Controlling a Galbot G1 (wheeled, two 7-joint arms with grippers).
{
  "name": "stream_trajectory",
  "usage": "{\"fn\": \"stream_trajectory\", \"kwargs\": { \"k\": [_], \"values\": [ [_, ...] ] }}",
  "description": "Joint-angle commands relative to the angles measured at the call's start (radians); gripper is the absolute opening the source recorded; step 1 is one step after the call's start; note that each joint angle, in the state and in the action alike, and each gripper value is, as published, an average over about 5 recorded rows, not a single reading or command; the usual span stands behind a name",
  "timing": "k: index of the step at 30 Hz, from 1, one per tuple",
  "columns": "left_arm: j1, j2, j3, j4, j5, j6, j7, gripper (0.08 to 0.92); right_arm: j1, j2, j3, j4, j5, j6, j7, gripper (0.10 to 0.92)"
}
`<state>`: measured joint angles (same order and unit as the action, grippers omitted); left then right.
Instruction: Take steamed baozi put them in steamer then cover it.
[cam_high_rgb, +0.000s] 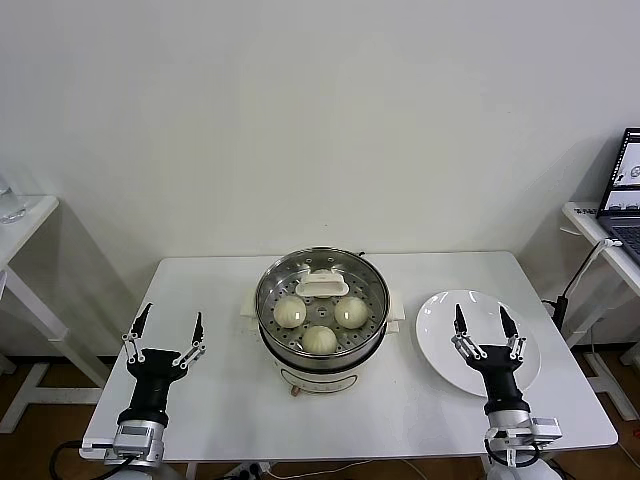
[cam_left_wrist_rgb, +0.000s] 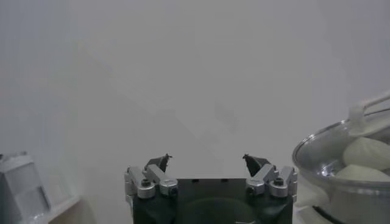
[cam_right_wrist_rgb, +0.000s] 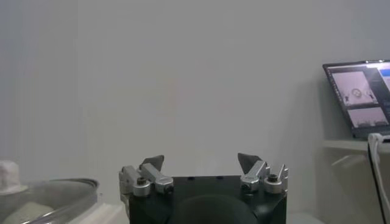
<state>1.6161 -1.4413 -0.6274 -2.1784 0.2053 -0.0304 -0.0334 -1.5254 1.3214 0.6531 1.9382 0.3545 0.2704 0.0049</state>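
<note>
The steamer (cam_high_rgb: 300, 378) stands mid-table, a shiny steel pot on a white base. A clear lid with a white handle (cam_high_rgb: 322, 285) sits on it. Through the lid three cream-white baozi (cam_high_rgb: 289, 311) show on the perforated tray. My left gripper (cam_high_rgb: 173, 312) is open and empty above the table's left part, well away from the pot. Over the white plate (cam_high_rgb: 440, 345) on the right, my right gripper (cam_high_rgb: 480, 312) is open and empty too. In the left wrist view the left gripper (cam_left_wrist_rgb: 206, 158) is open, with the steamer (cam_left_wrist_rgb: 332, 182) off to one side. The right gripper (cam_right_wrist_rgb: 200, 159) holds nothing.
The plate carries nothing. A laptop (cam_high_rgb: 625, 190) sits on a side table at the far right, with a cable (cam_high_rgb: 575, 280) hanging near the table's right edge. Another white table (cam_high_rgb: 20, 230) stands at the far left. A white wall is close behind.
</note>
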Motion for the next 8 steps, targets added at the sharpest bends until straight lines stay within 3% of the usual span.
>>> {"fn": "stream_trajectory", "kwargs": {
  "k": [1, 8],
  "values": [
    [0.004, 0.0, -0.001, 0.004, -0.016, -0.01, 0.002, 0.823, -0.01, 0.003, 0.0, 0.014, -0.016, -0.009, 0.005, 0.823],
    [0.013, 0.002, 0.023, -0.006, 0.001, -0.008, 0.004, 0.823, -0.025, 0.003, 0.007, 0.022, -0.012, -0.008, 0.007, 0.823]
  ]
}}
